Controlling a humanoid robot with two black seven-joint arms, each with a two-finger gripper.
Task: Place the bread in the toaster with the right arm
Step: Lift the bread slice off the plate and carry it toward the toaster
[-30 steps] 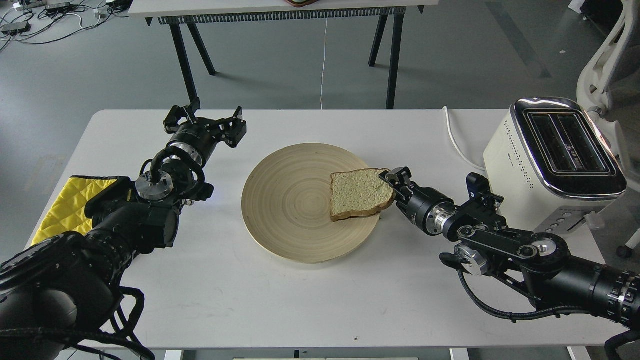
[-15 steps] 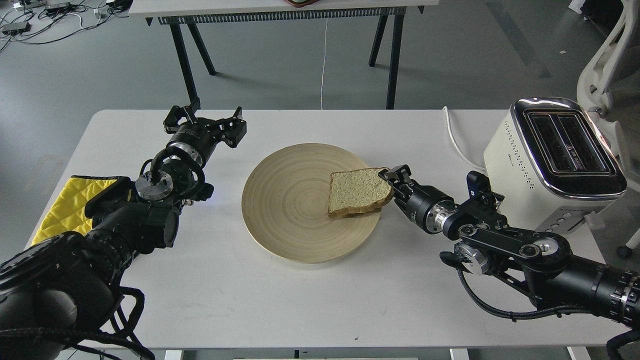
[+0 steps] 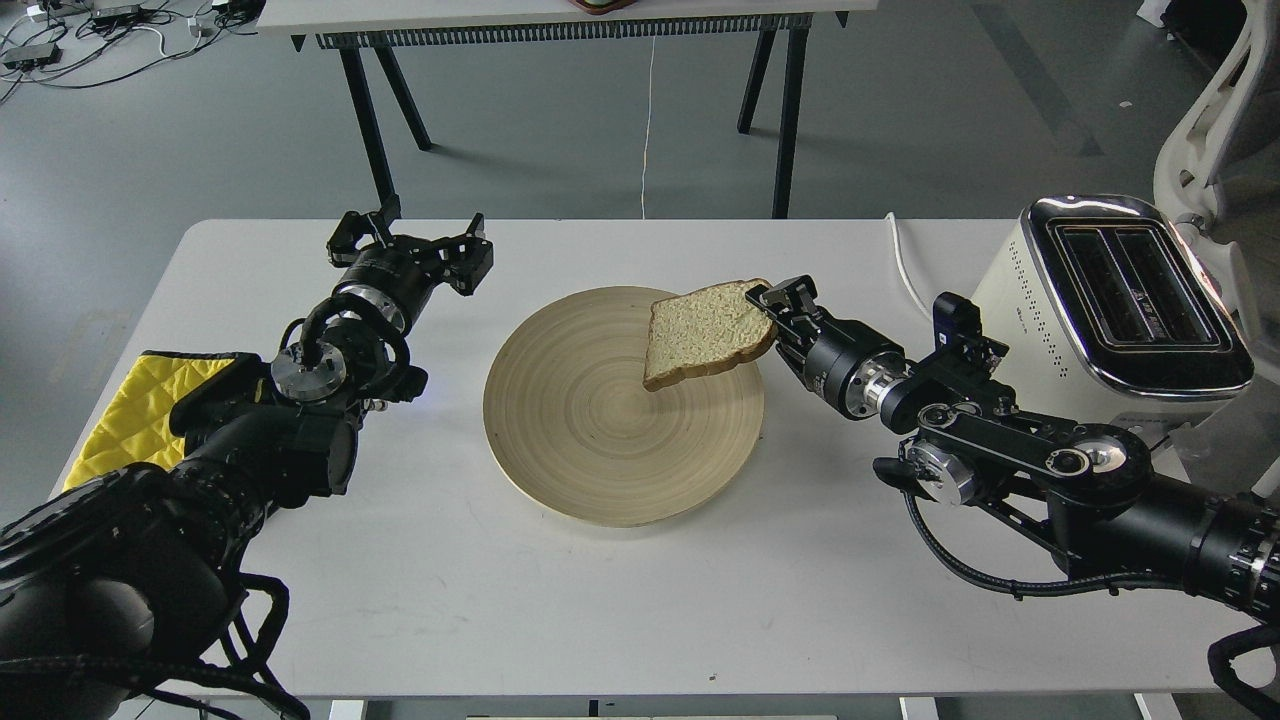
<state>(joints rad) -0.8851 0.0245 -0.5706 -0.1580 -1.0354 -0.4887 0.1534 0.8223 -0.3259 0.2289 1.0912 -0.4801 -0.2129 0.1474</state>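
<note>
Head view: my right gripper (image 3: 772, 308) pinches the bread (image 3: 707, 330) by its right crust; the slice, on the plate (image 3: 580, 440) a second ago, now hangs tilted above it, so carrying to the toaster (image 3: 1030, 320) comes next. My left gripper (image 3: 412, 243) hovers spread, empty. The pinching fingertips hide behind the crust; the slot depths read only as dark.
</note>
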